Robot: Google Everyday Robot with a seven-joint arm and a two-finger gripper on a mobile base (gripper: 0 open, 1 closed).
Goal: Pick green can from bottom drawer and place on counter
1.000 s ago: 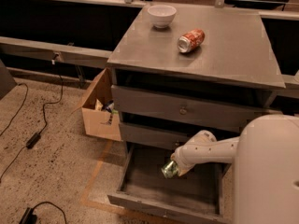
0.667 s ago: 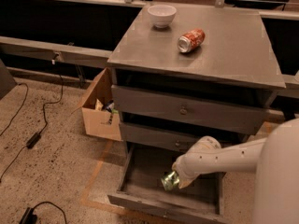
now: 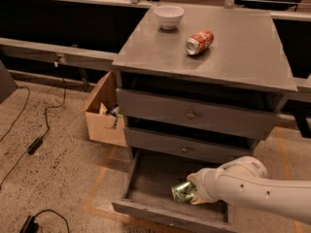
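The green can [image 3: 182, 191] is small, shiny and dark green with lighter mottling. It is held up above the open bottom drawer [image 3: 146, 178], tilted, near the drawer's front right. My gripper [image 3: 193, 192] reaches in from the right on a white arm and is shut on the can. The counter [image 3: 243, 47] is the flat grey metal top of the cabinet, above the two closed upper drawers.
On the counter a white bowl [image 3: 169, 16] stands at the back left and a red-orange soda can [image 3: 199, 41] lies on its side near the middle. An open cardboard box [image 3: 103, 114] stands left of the cabinet. Cables [image 3: 34, 144] lie on the floor at left.
My arm has swung higher above the bottom drawer, carrying the green can up with it.
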